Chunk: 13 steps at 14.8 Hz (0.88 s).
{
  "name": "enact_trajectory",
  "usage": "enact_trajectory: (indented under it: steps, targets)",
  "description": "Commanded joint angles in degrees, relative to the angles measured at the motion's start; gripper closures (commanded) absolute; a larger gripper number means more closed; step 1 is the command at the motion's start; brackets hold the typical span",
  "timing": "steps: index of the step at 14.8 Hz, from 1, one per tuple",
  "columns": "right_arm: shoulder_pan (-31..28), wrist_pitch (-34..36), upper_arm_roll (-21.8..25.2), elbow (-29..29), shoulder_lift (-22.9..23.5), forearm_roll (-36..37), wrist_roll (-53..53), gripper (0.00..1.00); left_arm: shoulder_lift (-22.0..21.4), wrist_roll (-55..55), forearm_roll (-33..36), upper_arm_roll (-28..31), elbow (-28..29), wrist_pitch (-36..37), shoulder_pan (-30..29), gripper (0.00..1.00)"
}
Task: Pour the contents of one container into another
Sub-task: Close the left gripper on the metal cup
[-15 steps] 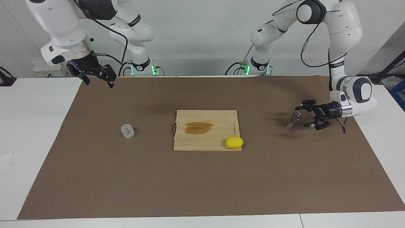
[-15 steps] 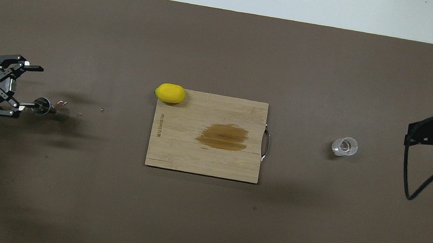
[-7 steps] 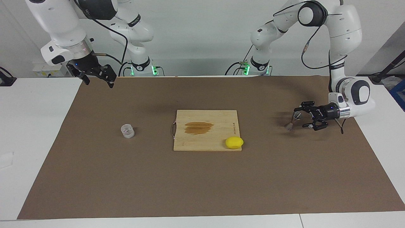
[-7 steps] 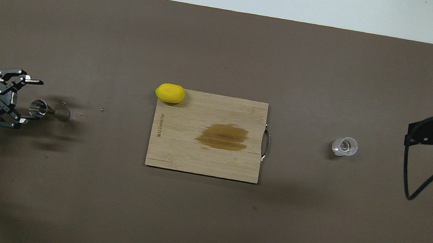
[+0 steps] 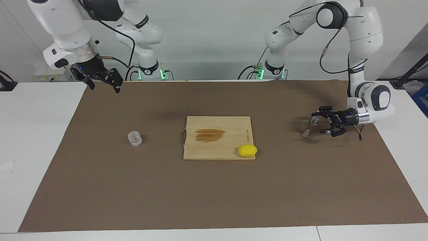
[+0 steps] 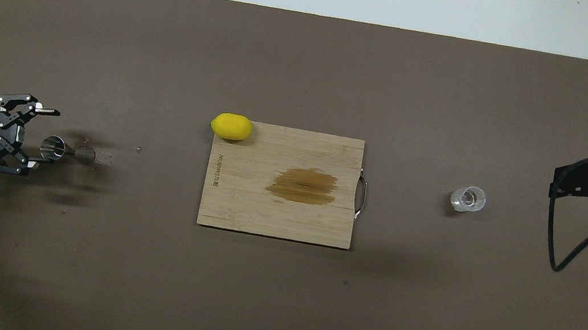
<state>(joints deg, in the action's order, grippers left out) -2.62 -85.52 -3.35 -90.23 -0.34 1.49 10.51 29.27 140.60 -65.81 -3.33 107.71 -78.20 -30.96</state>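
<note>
Two containers stand apart: the clear glass cup [image 5: 134, 138], contents indiscernible, toward the waiting spread right gripper [image 5: 103, 81]; the metal jigger [image 5: 308, 128] beside the spread, empty left gripper [image 5: 321, 122].

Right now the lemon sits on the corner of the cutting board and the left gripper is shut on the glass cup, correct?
Not quite. The facing view shows the left gripper open at the jigger; the glass cup stands alone at the right arm's end. The lemon is on the board's corner.
</note>
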Motion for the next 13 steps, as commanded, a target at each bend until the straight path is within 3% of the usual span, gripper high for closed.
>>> enact_trajectory:
  steps: [1, 9, 13]
  targets:
    - [-0.6, 0.3, -0.2, 0.2, -0.1, -0.6, -1.4, 0.0, 0.2, 0.6, -0.6, 0.1, 0.1, -1.7, 0.5, 0.0]
    - [-0.7, 0.3, -0.2, 0.2, -0.1, -0.5, -1.4, 0.0, 0.3, -10.1, -3.2, 0.3, -2.2, 0.1, -0.3, 0.0]
    - [-0.6, 0.3, -0.2, 0.2, -0.1, -0.5, -1.4, 0.0, 0.3, -9.5, 0.5, 0.3, -1.6, 2.4, -1.2, 0.0]
